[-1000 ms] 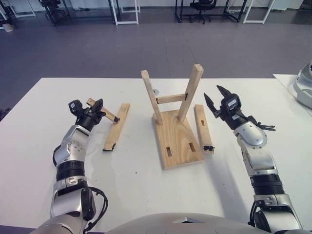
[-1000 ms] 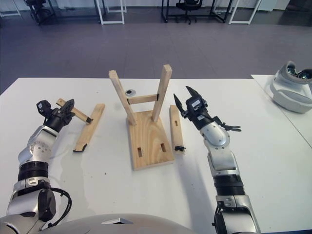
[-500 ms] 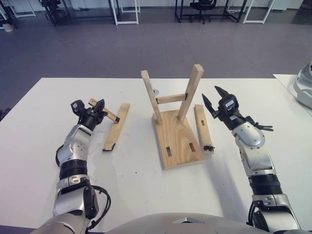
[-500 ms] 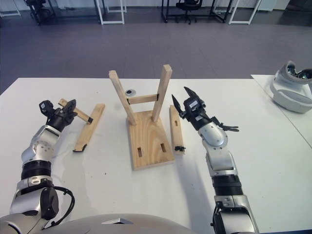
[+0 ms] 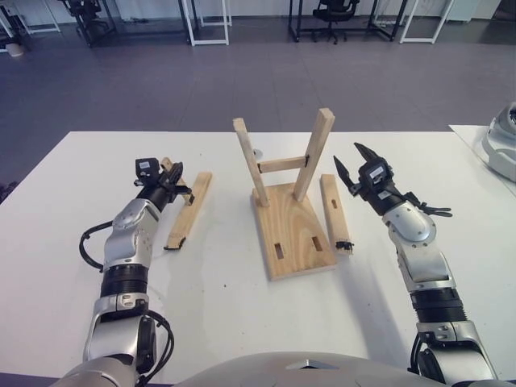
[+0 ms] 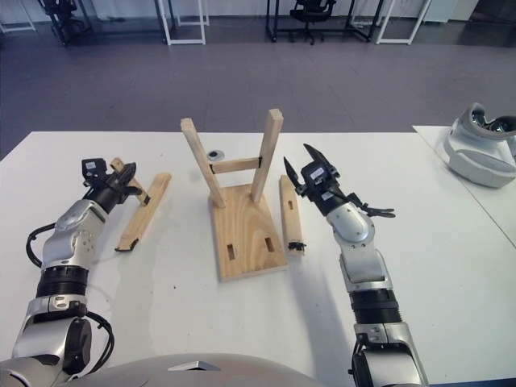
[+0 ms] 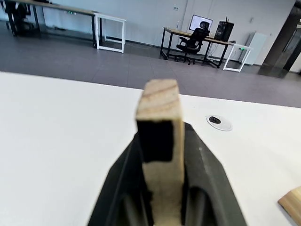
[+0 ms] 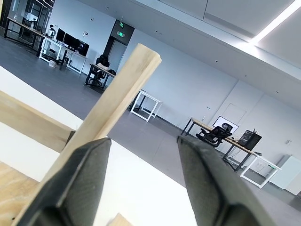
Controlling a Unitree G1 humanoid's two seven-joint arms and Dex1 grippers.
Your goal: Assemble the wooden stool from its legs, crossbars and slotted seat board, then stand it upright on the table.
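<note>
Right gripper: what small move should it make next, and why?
Probably ease the right gripper left to the upright leg and close on it: its fingers are open, that leg stands left of the gap between them, and the left gripper holds a crossbar.

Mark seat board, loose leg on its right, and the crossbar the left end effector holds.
seat board (image 5: 294,226), left eye view, bare middle.
right loose leg (image 5: 330,201), left eye view, mid-length.
crossbar (image 7: 161,96), left wrist view, far end.
</note>
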